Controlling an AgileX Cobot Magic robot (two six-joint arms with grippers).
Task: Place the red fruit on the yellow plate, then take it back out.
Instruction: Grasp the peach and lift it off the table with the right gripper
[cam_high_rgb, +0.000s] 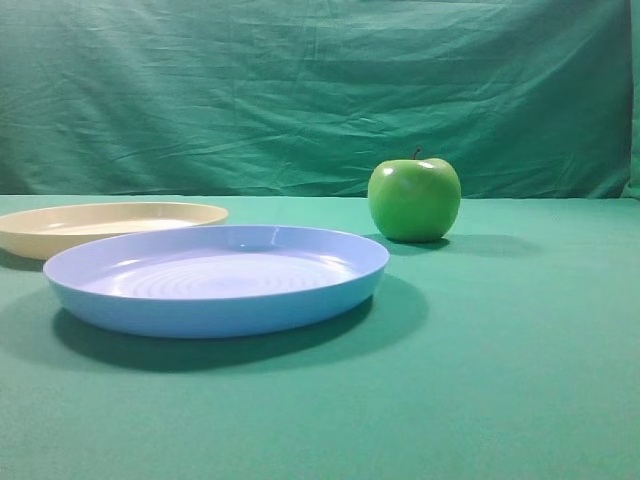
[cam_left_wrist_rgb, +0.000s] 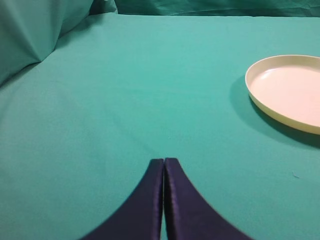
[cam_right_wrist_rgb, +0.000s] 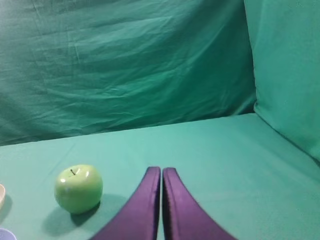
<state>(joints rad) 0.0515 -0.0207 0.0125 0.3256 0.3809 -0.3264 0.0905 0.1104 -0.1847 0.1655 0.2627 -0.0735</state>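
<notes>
A green cloth (cam_high_rgb: 520, 380) covers the table and hangs as a wrinkled backdrop behind it. Taking the blue plate (cam_high_rgb: 215, 280) as the landmark, in the high view the yellow plate (cam_high_rgb: 105, 222) lies behind it and to its left, flat on the cloth, its near edge hidden by the blue plate's rim, so whether the two touch cannot be told. The yellow plate holds nothing. The blue plate sits at the front, also with nothing in it. Behind it and to its right, apart from it, a green apple (cam_high_rgb: 414, 198) stands upright with its stem on top. The red fruit shows in none of the views. In the left wrist view the left gripper (cam_left_wrist_rgb: 164, 161) hangs over bare cloth, its dark fingers pressed together with nothing between them, the yellow plate off to its right. In the right wrist view the right gripper (cam_right_wrist_rgb: 161, 170) has its fingers closed together as well, gripping nothing, with the apple to its left.
</notes>
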